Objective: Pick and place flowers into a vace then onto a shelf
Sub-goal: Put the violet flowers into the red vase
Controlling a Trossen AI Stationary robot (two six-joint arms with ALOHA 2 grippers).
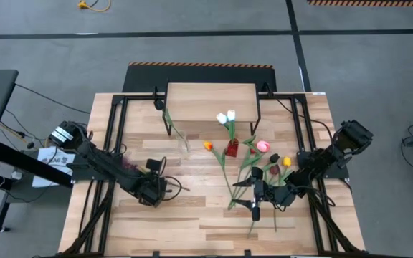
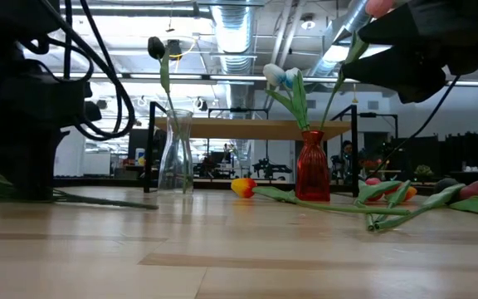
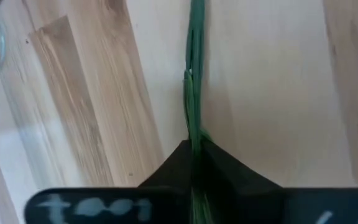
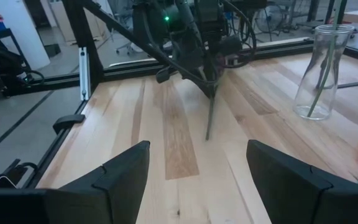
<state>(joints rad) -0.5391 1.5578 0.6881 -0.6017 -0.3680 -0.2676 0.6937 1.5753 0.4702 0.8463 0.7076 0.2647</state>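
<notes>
Left gripper (image 3: 194, 163) clamped on green stem (image 3: 194, 74) at table's 8 o'clock, flower head out of wrist view; right gripper (image 4: 197, 171) spread wide, empty, near 4 o'clock flowers (image 1: 264, 147).

Overhead, table-level, two wrist views

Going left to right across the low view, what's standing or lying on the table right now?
Green stem lying flat → clear glass vase holding one dark-headed tulip → orange tulip head on the table → red vase with white tulips → loose flowers lying at far right.
</notes>
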